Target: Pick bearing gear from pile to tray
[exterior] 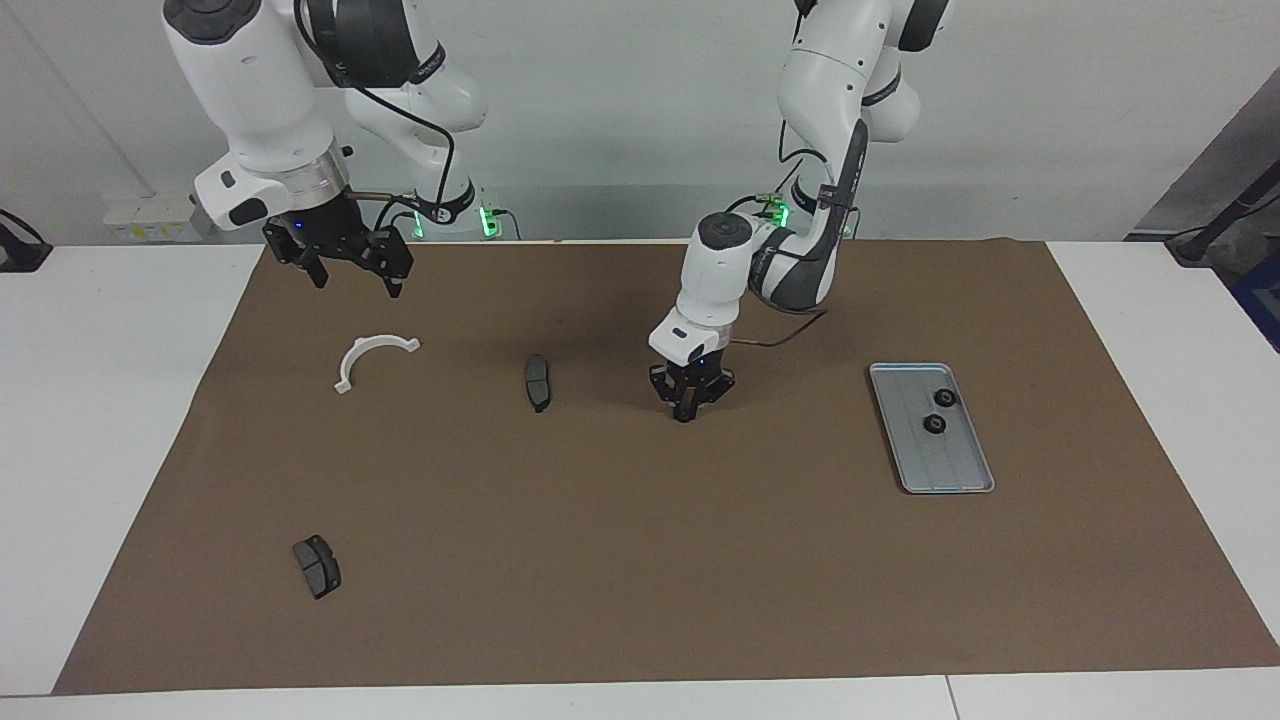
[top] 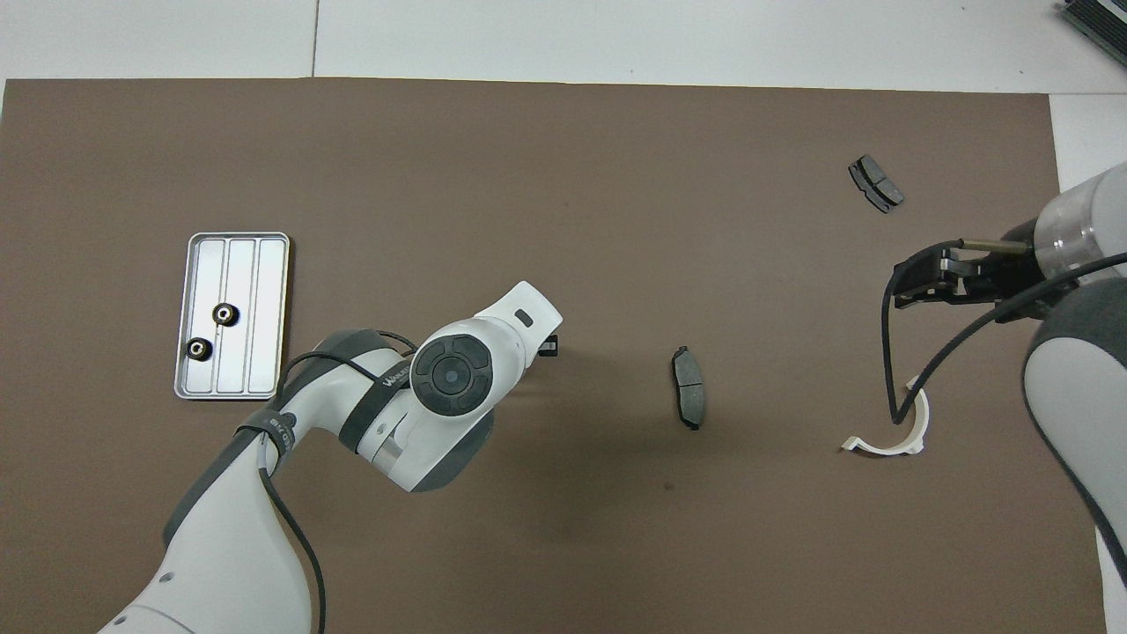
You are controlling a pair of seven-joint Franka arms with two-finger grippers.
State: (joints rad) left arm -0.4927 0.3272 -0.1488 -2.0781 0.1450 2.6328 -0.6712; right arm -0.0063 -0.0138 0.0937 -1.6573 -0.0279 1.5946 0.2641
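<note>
Where white table (exterior: 100, 400) shows, brown mat (exterior: 640, 580) covers the rest.

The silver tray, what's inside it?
Two small black gears sit on the tray's ribbed floor, side by side but apart. Whatever is under them is hidden.

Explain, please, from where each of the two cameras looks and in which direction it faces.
Facing view: high across the table, facing the robots; shows both arms, cut off at the top, the left gripper low on the mat, the right gripper raised.
Overhead view: above the robots' end, looking steeply down and forward; the left arm enters bottom left, hiding its gripper.
Shared: the tray holding two gears, two brake pads and the white bracket, half a turn apart.
</note>
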